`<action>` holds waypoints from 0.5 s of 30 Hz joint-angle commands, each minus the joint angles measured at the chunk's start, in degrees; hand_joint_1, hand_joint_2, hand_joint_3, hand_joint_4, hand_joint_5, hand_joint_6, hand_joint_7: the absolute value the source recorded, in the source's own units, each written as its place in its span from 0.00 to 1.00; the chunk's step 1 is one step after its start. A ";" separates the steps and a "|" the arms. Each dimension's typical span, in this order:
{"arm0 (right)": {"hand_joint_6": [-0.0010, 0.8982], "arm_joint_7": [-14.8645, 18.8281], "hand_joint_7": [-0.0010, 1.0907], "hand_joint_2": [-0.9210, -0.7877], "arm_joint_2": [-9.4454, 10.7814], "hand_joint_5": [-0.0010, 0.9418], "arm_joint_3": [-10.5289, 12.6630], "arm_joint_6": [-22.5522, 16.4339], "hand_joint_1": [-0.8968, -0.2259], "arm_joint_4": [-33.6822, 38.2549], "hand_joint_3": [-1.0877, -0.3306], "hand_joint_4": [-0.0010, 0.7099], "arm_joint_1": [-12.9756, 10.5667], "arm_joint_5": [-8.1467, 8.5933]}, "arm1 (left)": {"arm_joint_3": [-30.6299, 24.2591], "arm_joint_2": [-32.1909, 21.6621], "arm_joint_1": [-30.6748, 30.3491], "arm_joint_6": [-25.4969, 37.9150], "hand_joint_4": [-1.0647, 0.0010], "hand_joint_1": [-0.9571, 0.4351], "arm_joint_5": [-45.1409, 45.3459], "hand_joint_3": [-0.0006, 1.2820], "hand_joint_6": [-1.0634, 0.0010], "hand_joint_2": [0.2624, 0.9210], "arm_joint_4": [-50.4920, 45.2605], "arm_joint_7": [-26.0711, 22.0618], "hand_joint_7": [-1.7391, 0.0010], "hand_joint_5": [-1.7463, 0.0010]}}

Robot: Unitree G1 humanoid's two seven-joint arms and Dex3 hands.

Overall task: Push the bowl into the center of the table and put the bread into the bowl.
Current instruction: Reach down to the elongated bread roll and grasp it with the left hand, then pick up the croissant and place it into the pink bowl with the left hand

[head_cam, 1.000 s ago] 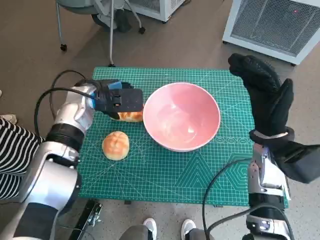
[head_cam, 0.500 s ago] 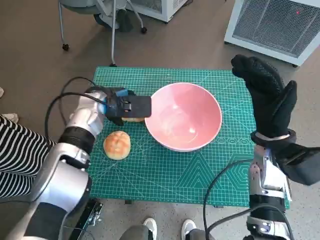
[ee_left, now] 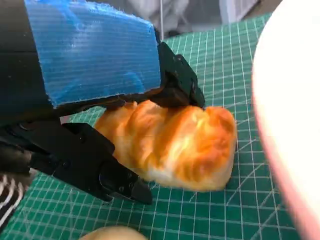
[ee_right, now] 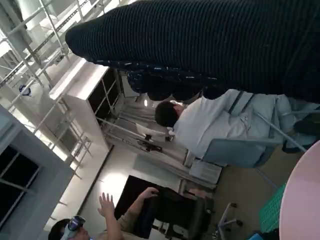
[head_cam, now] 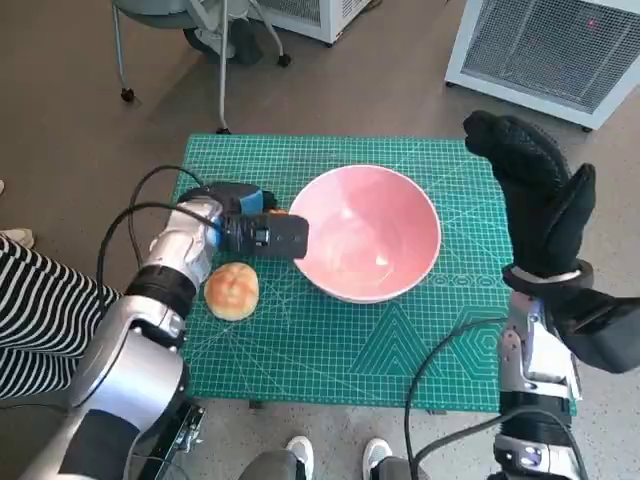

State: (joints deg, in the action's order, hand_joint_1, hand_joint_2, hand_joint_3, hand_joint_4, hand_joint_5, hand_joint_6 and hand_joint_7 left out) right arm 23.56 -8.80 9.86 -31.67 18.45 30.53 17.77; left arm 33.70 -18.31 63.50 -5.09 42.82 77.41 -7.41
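Note:
The pink bowl (head_cam: 365, 232) stands near the middle of the green mat (head_cam: 330, 350); its pale rim (ee_left: 292, 125) fills one side of the left wrist view. My left hand (head_cam: 248, 228) is open around a golden elongated bread (ee_left: 175, 145) just beside the bowl's left rim, fingers (ee_left: 100, 170) not yet clamped on it. From the head view only an orange sliver of that bread (head_cam: 278, 212) shows. A round bun (head_cam: 231, 290) lies on the mat nearer the front left. My right hand (head_cam: 538, 195) is raised over the table's right edge, holding nothing, fingers extended.
A white ventilated cabinet (head_cam: 545, 50) stands beyond the far right corner and chair legs (head_cam: 222, 60) beyond the far left. A striped sleeve (head_cam: 30, 310) shows at the left. People (ee_right: 200, 120) appear in the right wrist view under the glove (ee_right: 225, 45).
My left hand has moved to the right and slightly nearer, while the bread has stayed where it lay. Bowl, round bun and right hand have hardly moved.

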 commanded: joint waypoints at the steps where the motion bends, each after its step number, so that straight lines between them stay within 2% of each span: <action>1: 0.18 -0.27 0.28 0.00 0.18 0.00 -0.07 0.61 0.24 0.11 0.60 0.28 -1.58 -0.21 | 1.52 -0.48 -2.61 -1.61 0.35 0.68 1.57 0.06 0.44 0.98 0.65 2.79 0.39 0.35; 5: 0.18 -0.25 0.28 0.00 0.26 0.00 -0.09 0.55 0.24 0.17 0.61 0.28 -1.62 -0.18 | 2.48 -0.69 -3.15 -2.08 0.36 0.69 2.41 0.06 0.43 1.00 0.86 4.24 0.37 0.30; 15: 0.17 -0.40 0.29 0.00 0.26 0.00 -0.18 1.00 0.24 -0.50 0.61 0.28 -2.01 -0.18 | 2.67 -1.44 -3.00 -2.10 0.35 0.69 2.71 0.05 0.41 1.00 0.85 6.65 0.38 0.29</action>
State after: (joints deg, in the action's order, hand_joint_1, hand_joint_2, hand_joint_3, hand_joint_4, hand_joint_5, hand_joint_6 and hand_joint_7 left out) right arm 23.55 -8.72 9.80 -31.67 18.28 30.25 17.77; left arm 36.08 -19.37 62.25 -6.78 45.13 77.53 -1.10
